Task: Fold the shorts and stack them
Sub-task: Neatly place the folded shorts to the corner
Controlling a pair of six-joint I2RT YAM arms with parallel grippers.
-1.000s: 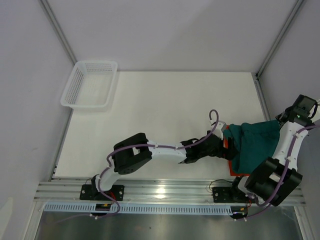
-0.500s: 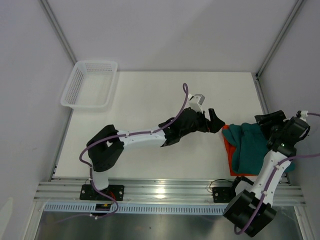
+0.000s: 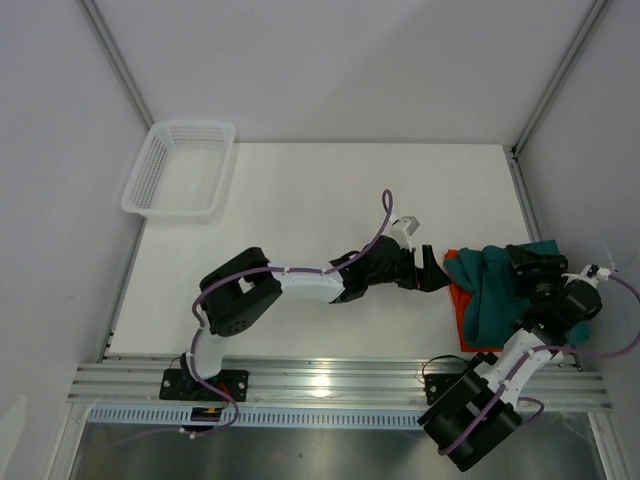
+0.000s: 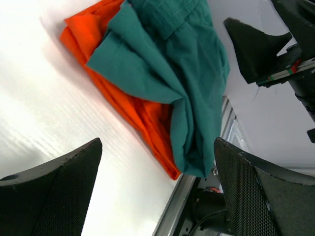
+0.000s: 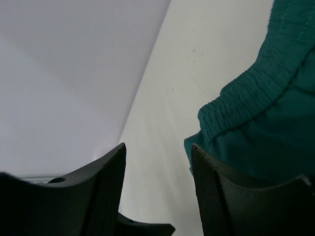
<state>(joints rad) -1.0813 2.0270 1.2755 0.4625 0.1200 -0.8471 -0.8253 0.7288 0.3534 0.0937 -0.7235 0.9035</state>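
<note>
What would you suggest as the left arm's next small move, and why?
I would probably ease the left gripper forward to the nearest edge of the teal shorts and pinch it to straighten them. Its jaws stand wide open and empty just beside the pile, and the teal pair lies rumpled over the orange shorts.

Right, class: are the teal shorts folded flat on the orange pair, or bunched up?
Bunched up. The teal shorts lie in loose creases atop the orange shorts, edges uneven.

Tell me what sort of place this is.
Probably a robot test cell in a lab: a white table walled by plain grey panels, two arms bolted to a metal rail, plus shorts and a basket.
</note>
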